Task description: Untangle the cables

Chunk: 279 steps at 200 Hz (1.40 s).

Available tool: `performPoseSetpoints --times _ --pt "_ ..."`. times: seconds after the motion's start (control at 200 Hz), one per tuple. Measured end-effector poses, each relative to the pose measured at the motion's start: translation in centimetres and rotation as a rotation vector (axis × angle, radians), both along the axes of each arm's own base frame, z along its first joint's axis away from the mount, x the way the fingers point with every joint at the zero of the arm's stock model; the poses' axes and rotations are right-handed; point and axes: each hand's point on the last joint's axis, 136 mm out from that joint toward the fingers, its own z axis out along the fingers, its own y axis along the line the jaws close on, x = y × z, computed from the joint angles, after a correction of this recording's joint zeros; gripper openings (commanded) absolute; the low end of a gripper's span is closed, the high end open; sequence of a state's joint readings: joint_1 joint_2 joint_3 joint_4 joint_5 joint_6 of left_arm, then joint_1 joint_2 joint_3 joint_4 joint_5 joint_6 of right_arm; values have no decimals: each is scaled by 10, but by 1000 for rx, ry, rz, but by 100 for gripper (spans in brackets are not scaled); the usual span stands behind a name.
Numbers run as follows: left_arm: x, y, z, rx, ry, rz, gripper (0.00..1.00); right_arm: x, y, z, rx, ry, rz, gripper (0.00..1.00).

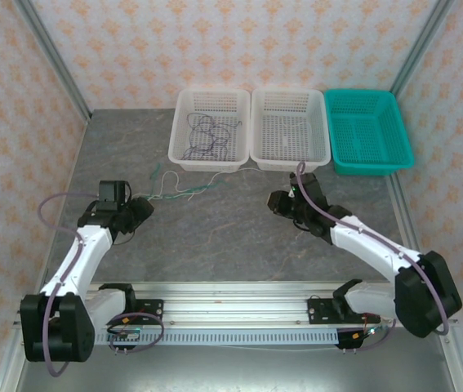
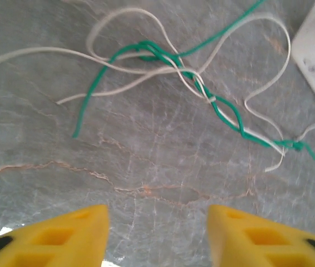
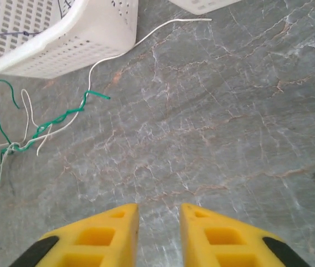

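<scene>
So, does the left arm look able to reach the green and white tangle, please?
Probably yes: the left gripper hangs open just short of the tangled cables, only bare table between them.

The green cable entwines the white cable beside a basket; the pincer stands slightly parted.

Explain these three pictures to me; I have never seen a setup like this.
This is a robot with a left arm and a right arm, mounted on a metal frame along the near edge of a grey table. One picture looks down from above and behind them. The other two come from a camera on each wrist, so the yellow shapes at the bottom are that arm's own fingers. The left gripper and the right gripper are both open and hold nothing. On the table, a thin green wire and a thin white wire lie twisted together. At the far side stand a left white basket with dark wires in it, a second white basket and a teal basket.
</scene>
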<state>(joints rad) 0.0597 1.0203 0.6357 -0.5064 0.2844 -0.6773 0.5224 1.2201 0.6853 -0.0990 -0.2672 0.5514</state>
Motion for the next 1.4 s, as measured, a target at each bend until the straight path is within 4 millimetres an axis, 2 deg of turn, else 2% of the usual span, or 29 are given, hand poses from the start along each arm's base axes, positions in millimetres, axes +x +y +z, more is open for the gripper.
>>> performPoseSetpoints --times 0.075,0.135,0.185,0.25,0.36,0.415,0.51,0.656,0.771,0.866,1.081,1.181,1.266,1.326,1.396 --pt "0 0 19 84 -65 -32 62 5 -2 -8 9 46 -62 34" --pt "4 -12 43 149 -150 -116 62 6 -5 -15 13 87 -111 35" --pt "10 -32 68 189 -244 -219 61 7 -7 -20 15 118 -146 36" --pt "17 -62 90 224 -323 -361 59 6 -9 -24 16 148 -174 37" --pt "31 -106 106 296 -356 -558 59 6 -9 -23 27 169 -198 40" --pt "42 -122 102 339 -338 -624 59 7 -8 -21 35 172 -200 40" --pt "65 -136 68 419 -243 -704 62 5 -8 -22 36 180 -200 41" --pt "90 -133 3 558 -55 -785 72 0 -10 -19 32 188 -197 42" --pt "101 -129 -28 640 32 -832 77 -2 -12 -6 49 160 -193 43" --pt "113 -128 -36 693 65 -843 78 -3 -12 4 68 133 -190 44" --pt "140 -130 -30 760 74 -835 72 -4 -12 7 74 129 -187 44" --pt "144 -129 -37 773 116 -846 69 -4 -12 7 74 129 -187 44" --pt "137 -126 -49 778 168 -862 66 -4 -12 9 76 126 -187 44" --pt "138 -126 -48 778 173 -864 61 -5 -13 11 80 119 -187 44" --pt "139 -126 -49 778 187 -864 48 -5 -13 15 87 110 -186 44"
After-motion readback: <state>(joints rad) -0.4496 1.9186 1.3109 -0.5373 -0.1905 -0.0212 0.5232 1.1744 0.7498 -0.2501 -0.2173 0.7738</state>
